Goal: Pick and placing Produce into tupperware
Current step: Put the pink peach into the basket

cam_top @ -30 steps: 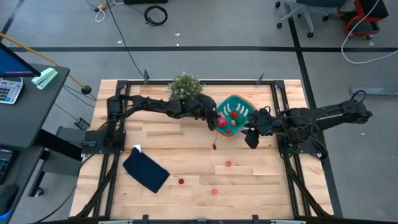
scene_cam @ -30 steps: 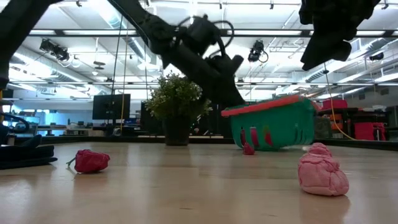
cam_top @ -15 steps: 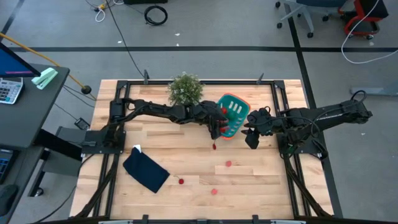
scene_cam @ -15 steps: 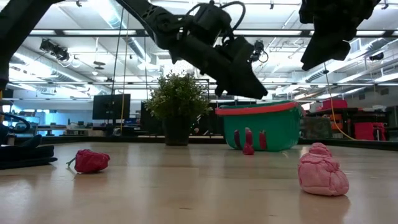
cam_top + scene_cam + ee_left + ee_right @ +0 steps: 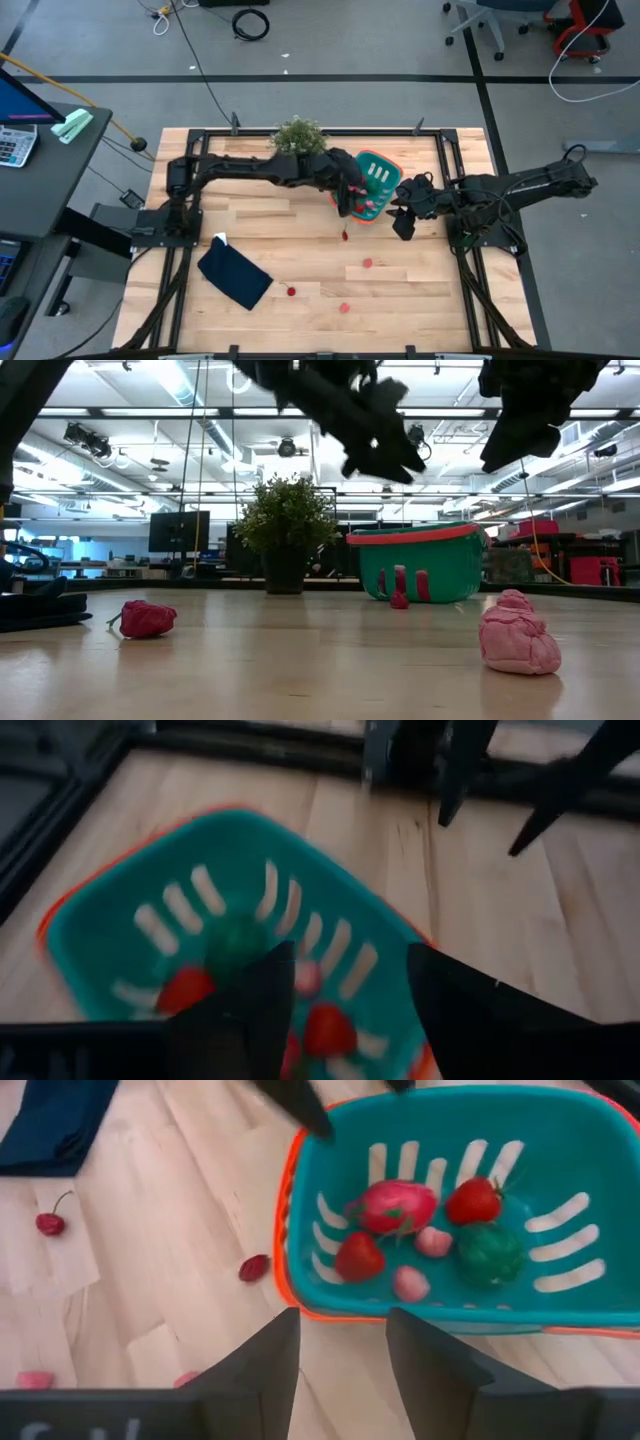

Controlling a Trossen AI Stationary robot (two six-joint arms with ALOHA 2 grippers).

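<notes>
The teal tupperware (image 5: 378,182) with its orange-red rim stands level on the table, right of the centre. It holds red and pink produce (image 5: 395,1206) and one green piece (image 5: 490,1252). My left gripper (image 5: 350,952) hangs open above the tupperware's left part (image 5: 385,458), touching nothing. My right gripper (image 5: 402,226) is open too, up in the air just off the tupperware's near right side. More produce lies on the bare table: a cherry (image 5: 344,236), a pink piece (image 5: 367,264), a red one (image 5: 291,291) and another pink one (image 5: 344,307).
A bushy potted plant (image 5: 298,140) stands just beyond my left arm at the far edge. A flat navy cloth (image 5: 235,276) lies near the front left. The table's near half has free room around the loose pieces.
My left gripper has opened and risen from the tupperware's left rim. The tupperware, tilted with one side off the table a second ago, has dropped back and stands level. My right gripper has kept still.
</notes>
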